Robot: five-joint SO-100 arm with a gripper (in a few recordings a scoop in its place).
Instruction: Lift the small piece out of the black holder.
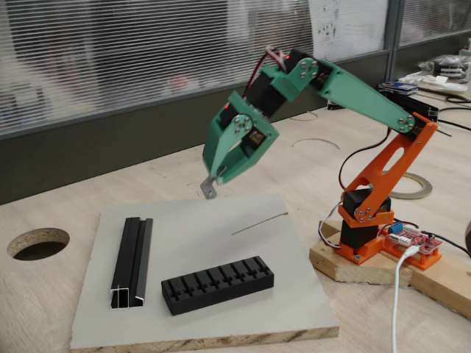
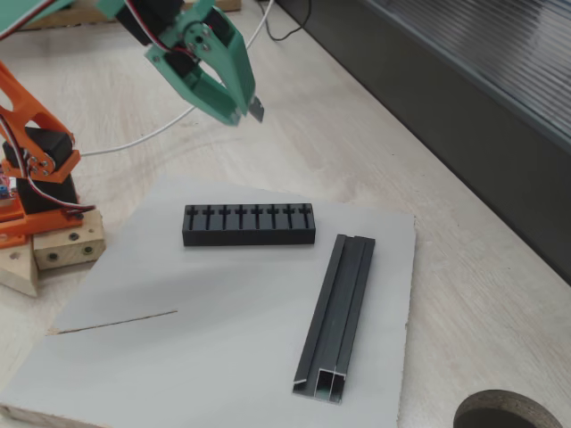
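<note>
The small piece (image 1: 210,188) (image 2: 257,109), a tiny flat grey metal tab, hangs in the air pinched between my green fingertips. My gripper (image 1: 213,179) (image 2: 243,109) is shut on it, raised well above the grey board. The black holder (image 1: 217,284) (image 2: 249,224), a low block with a row of T-shaped slots, lies on the board, below and apart from the gripper. In a fixed view it sits near the board's front; in another fixed view, near the far edge.
A long black channel rail (image 1: 132,262) (image 2: 339,314) with a silvery cut end lies on the grey board (image 1: 250,309) (image 2: 205,357). A thin grey wire-like line (image 1: 259,223) (image 2: 116,322) crosses the board. A round hole (image 1: 38,243) (image 2: 508,415) pierces the wooden table.
</note>
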